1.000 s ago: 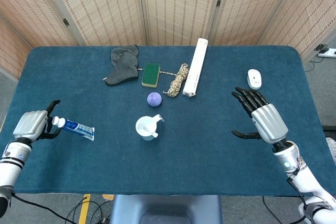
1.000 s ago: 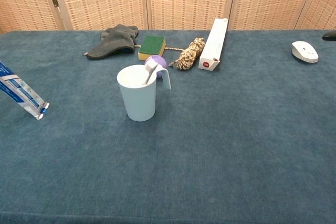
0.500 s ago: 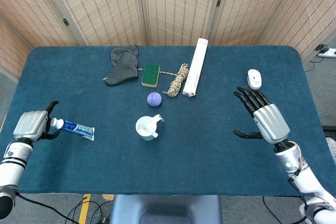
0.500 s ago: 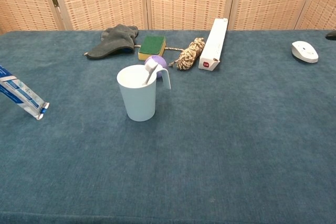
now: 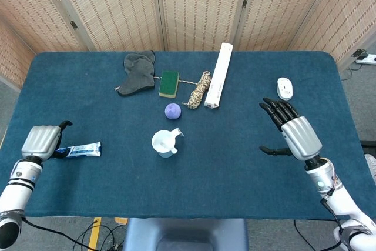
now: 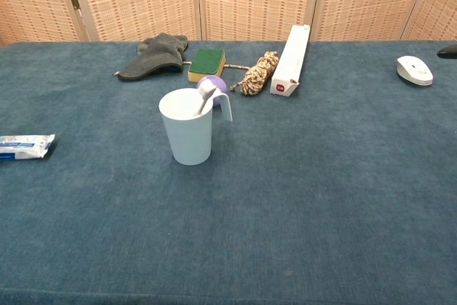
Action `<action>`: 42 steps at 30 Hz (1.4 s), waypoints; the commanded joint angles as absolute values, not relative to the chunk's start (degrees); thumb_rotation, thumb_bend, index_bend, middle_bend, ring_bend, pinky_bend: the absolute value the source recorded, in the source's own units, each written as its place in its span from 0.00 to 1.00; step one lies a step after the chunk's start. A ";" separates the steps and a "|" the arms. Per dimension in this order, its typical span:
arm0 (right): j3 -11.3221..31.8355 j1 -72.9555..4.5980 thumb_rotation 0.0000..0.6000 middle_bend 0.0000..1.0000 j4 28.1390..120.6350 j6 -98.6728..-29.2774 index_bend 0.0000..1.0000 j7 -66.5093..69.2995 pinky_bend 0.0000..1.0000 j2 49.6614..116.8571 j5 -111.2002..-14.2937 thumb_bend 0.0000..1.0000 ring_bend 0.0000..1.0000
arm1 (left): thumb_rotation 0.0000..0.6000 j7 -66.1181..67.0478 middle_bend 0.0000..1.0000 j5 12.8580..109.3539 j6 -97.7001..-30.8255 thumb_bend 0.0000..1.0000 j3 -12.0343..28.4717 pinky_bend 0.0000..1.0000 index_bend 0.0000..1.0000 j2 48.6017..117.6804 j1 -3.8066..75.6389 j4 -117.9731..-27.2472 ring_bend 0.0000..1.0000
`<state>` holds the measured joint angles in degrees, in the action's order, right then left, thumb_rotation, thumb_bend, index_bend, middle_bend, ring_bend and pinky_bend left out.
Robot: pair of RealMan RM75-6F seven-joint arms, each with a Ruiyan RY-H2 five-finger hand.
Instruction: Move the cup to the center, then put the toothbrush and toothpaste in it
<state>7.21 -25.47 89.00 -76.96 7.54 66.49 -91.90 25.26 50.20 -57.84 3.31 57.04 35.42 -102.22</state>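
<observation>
the cup [image 5: 165, 143] is seen standing upright near the middle of the table [image 5: 235, 163], with the toothbrush [image 6: 205, 96] already leaning inside it, its head resting against the rim by the handle. so the step in hand is judged to be the toothpaste.

the toothpaste [image 5: 82, 149] is seen lying flat on the cloth, well to the left of the cup, its cap end tucked under the left hand [image 5: 41, 142]. the fingers of that hand are curled down over the cap end, but whether the tube is actually gripped, or even touched, cannot be told from either view. in the chest view only the tail of the tube is seen at the left edge.

the right hand [image 5: 294, 130] is held above the table on the far side, fingers spread, nothing in it.

for the next move, a firm grip on the tube is needed, then a lift clear of the cloth, a carry to above the cup, and a tilt so that one end drops in beside the toothbrush without the light cup being tipped.
</observation>
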 commanded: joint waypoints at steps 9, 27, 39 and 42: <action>7.05 -25.07 1.00 0.06 88.95 -77.56 0.00 7.92 0.14 66.14 -92.09 0.00 0.13 | 1.00 30.95 0.76 48.33 -54.96 0.31 1.51 0.81 0.32 67.14 37.84 -92.24 0.71; 7.04 -25.02 1.00 0.07 88.31 -77.56 0.00 8.42 0.14 66.32 -91.97 0.00 0.14 | 1.00 36.08 0.76 44.19 -55.21 0.31 0.37 0.81 0.31 75.08 38.98 -85.21 0.71; 7.14 -25.05 1.00 0.07 88.18 -77.66 0.00 8.41 0.14 66.47 -91.99 0.00 0.14 | 1.00 37.36 0.78 43.97 -55.83 0.31 0.11 0.81 0.40 78.03 38.49 -81.58 0.72; 7.14 -25.07 1.00 0.07 88.00 -77.63 0.00 8.47 0.14 66.54 -91.95 0.00 0.14 | 1.00 36.97 0.80 45.72 -56.54 0.31 0.01 0.81 0.42 79.23 38.17 -80.48 0.73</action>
